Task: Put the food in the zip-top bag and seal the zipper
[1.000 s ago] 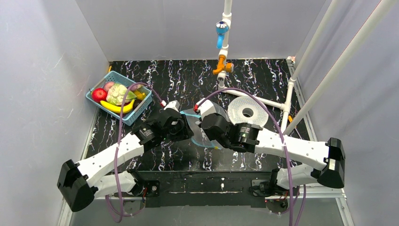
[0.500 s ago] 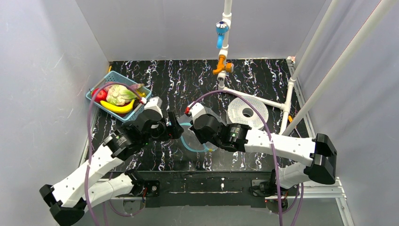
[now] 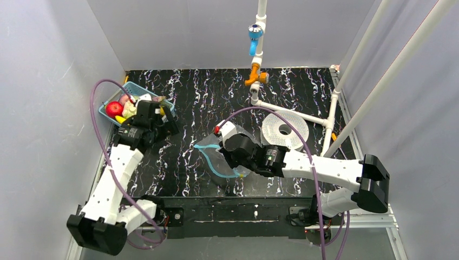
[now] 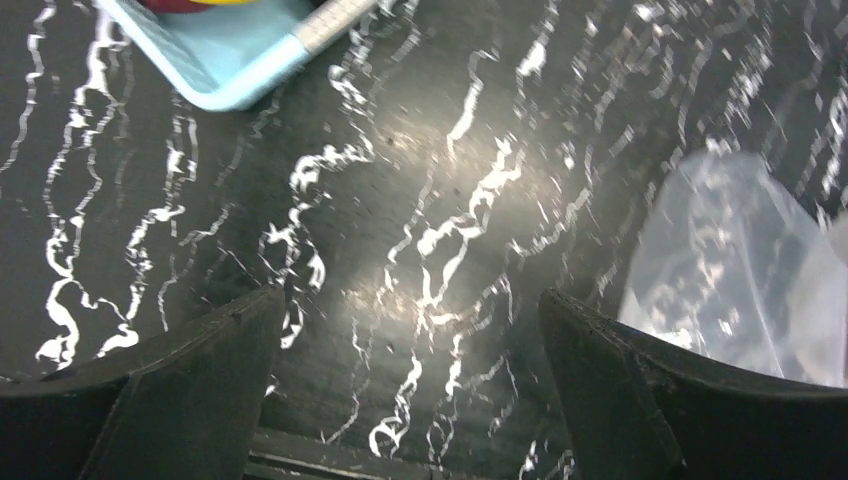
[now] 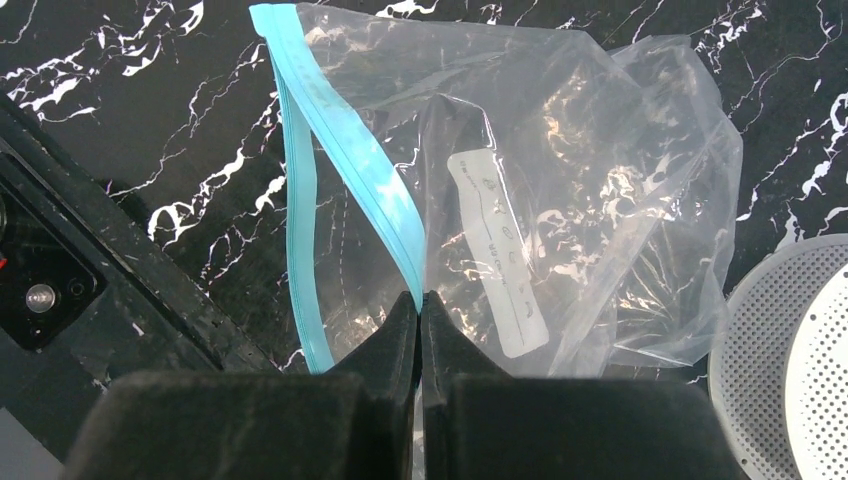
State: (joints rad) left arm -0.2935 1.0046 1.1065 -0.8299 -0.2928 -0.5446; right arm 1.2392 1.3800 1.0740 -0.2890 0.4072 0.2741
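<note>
Far left: blue basket (image 4: 215, 60) holds the food. The apple (image 3: 113, 109) and a bit of banana (image 3: 120, 119) show; the arm hides some of the rest. Left fingers (image 4: 150, 400) are spread wide over bare counter (image 4: 400, 200), just beside the basket's corner. Centre: bag (image 5: 600, 180) lies on the counter, mouth gaping. Right fingers (image 5: 385, 350) are pressed together, clamped on one zipper (image 5: 350, 160) strip. A white perforated disc (image 3: 284, 130) sits just right of the bag.

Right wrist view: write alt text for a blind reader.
The right gripper is pinched shut on the teal zipper of a clear plastic bag on a black marbled table, its mouth gaping. A white perforated disc sits at lower right.
</note>
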